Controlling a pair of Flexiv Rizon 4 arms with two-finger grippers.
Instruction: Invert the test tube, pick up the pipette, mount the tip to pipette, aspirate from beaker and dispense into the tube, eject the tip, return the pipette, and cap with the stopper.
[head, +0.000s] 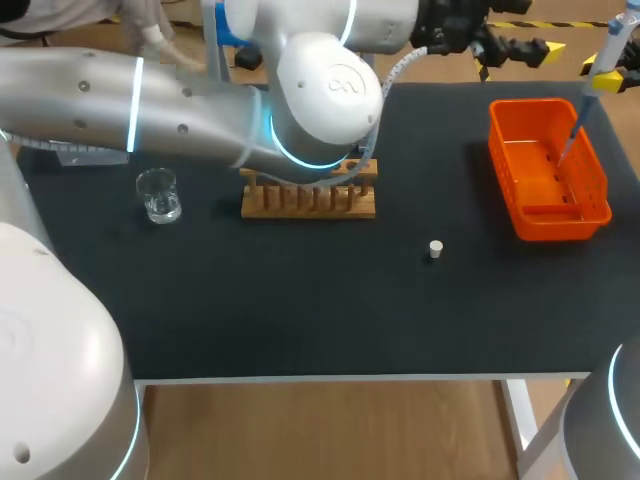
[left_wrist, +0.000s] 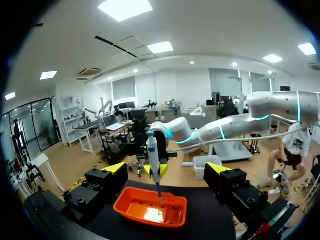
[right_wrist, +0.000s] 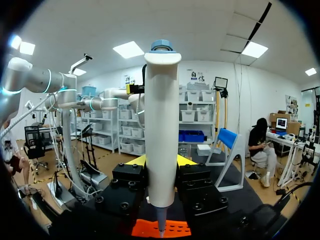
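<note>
My right gripper (head: 605, 80) hangs at the far right, shut on the white pipette (head: 604, 55). The pipette's thin lower end (head: 568, 145) points down into the orange basket (head: 598, 170). In the right wrist view the pipette (right_wrist: 162, 130) stands upright between the yellow tips of my right gripper (right_wrist: 161, 161). My left gripper (head: 535, 47) is raised beyond the table's far edge, open and holding nothing. Its own view looks past its spread fingers (left_wrist: 167, 170) at the pipette (left_wrist: 153, 157) over the basket (left_wrist: 127, 200). The small white stopper (head: 436, 249) lies on the black mat. The test tube cannot be made out.
A glass beaker (head: 158, 195) stands at the left of the mat. The wooden tube rack (head: 308, 198) sits in the middle, partly hidden by my left arm (head: 200, 110), which crosses above the table's far half. The table's front edge (head: 330, 378) runs below the stopper.
</note>
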